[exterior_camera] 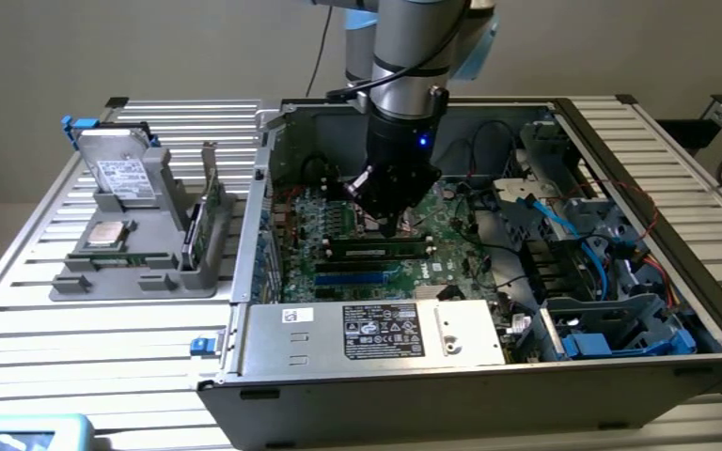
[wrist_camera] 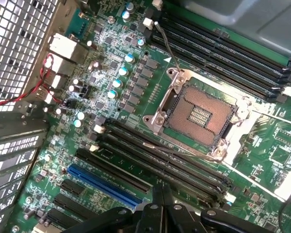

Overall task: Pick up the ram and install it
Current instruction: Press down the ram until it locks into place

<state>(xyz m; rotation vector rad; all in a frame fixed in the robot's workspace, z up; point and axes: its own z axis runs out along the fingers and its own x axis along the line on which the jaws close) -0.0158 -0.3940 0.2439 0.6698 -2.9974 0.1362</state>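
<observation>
Inside the open computer case [exterior_camera: 662, 282] the ram [exterior_camera: 380, 251] sits in a motherboard [wrist_camera: 111, 87] slot, while my claw [exterior_camera: 390, 225], shut and empty, points straight down just above it.

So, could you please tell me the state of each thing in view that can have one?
Gripper: shut, down inside the case over the motherboard.
Ram: standing upright in a memory slot, under the gripper.
Processor socket: open, empty, pins showing.
Computer case: side open, lying flat.
Blue slot: empty.
</observation>
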